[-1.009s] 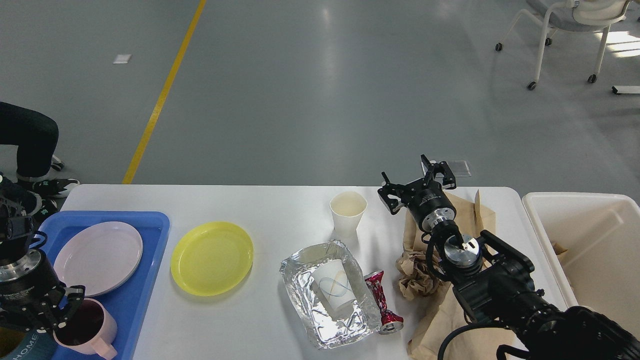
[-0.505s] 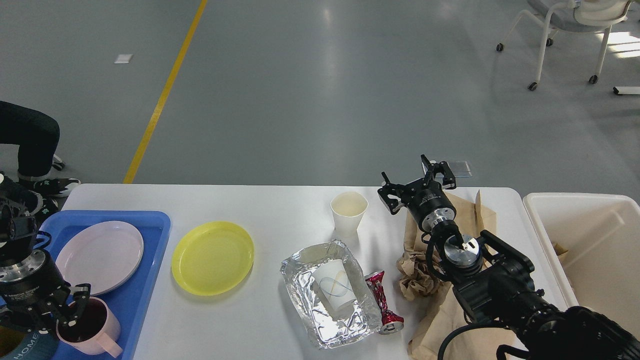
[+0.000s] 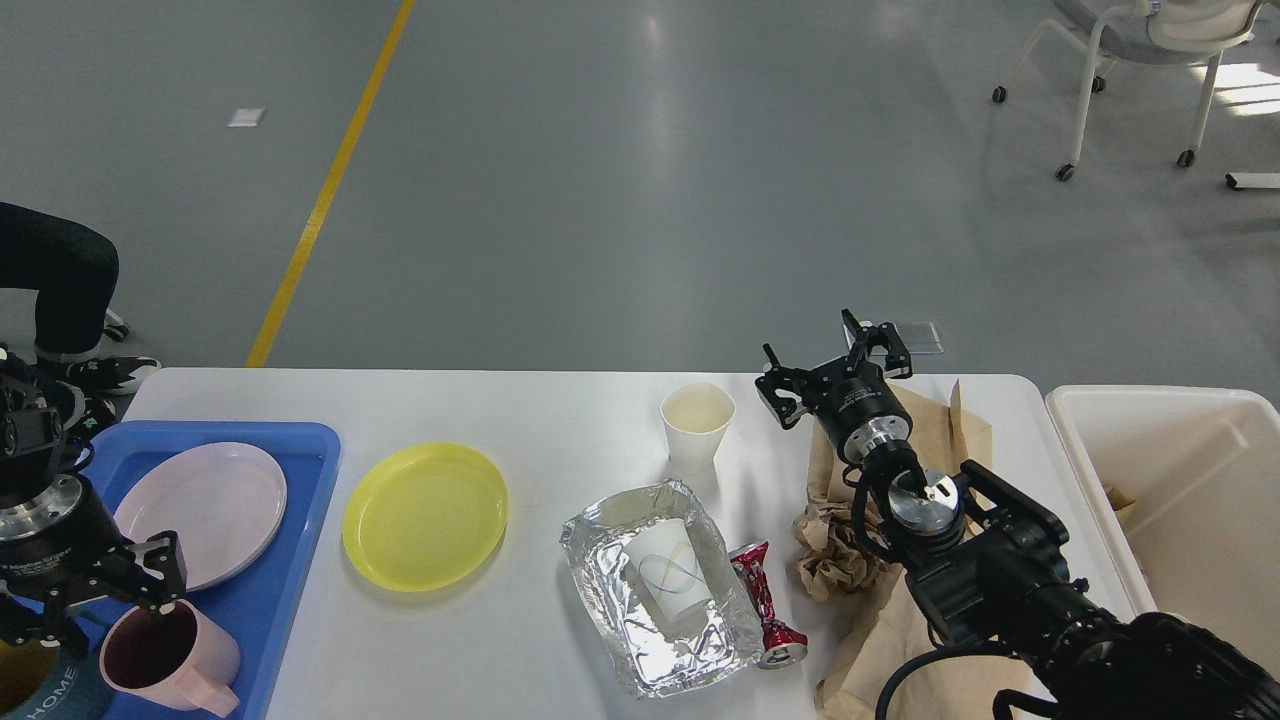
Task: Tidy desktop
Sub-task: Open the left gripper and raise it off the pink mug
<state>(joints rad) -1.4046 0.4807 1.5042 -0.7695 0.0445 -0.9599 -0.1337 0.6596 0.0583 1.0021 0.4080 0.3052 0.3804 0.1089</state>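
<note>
The white desktop holds a blue tray at the left with a pink plate and a pink mug upright on it. My left gripper is open just above and left of the mug, holding nothing. A yellow plate, a white paper cup, a foil tray with a paper cup lying in it, a crushed red can and crumpled brown paper lie on the desktop. My right gripper is open and empty right of the white cup.
A cream-white bin stands off the table's right end. A brown paper bag lies under my right arm. A teal mug marked HOME sits at the bottom left corner. A person's legs and a wheeled chair are on the floor beyond.
My left gripper has opened wide and let go of the pink mug, which now stands free on the blue tray. The right arm has not moved.
</note>
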